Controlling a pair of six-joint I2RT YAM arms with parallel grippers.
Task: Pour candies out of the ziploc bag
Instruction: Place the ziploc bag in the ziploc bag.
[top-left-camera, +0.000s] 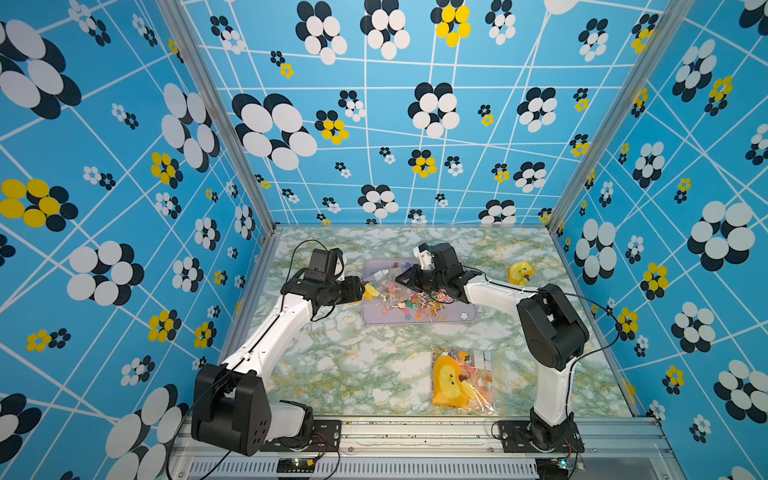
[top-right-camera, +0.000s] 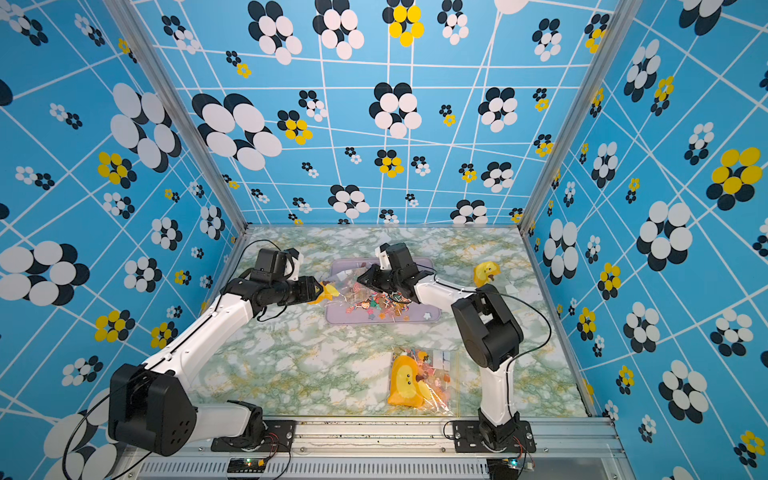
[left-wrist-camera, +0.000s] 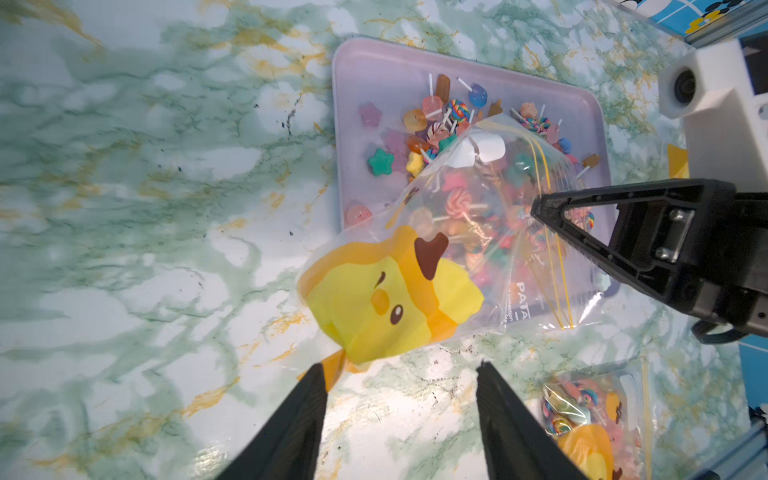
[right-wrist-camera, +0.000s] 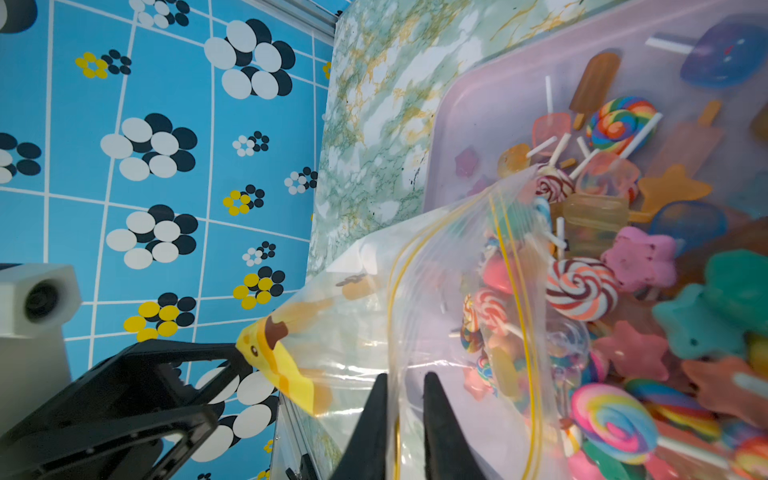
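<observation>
Most of the small multicoloured candies (top-left-camera: 409, 307), swirl lollipops and stars among them, lay heaped on the lilac plastic tray (left-wrist-camera: 374, 66) at 12 o'clock on the green-marbled bench (top-left-camera: 353, 361). The clear ziploc bag with a yellow duck print (left-wrist-camera: 415, 291) hung in the air above the tray's 9 o'clock edge. The left gripper (left-wrist-camera: 401, 365) held its jaws spread wide just beside the bag's yellow corner, gripping nothing. The right gripper (right-wrist-camera: 405, 376) had its jaws a little apart about the film near the yellow zip line, apparently not pinching it.

Pouring looked all but done. Next the arms would need to back clear, or re-pinch and shake. Whether the sweets seen through the film sat inside or beneath it was unclear. A second, full bag (top-left-camera: 461, 380) lay at 5 o'clock.
</observation>
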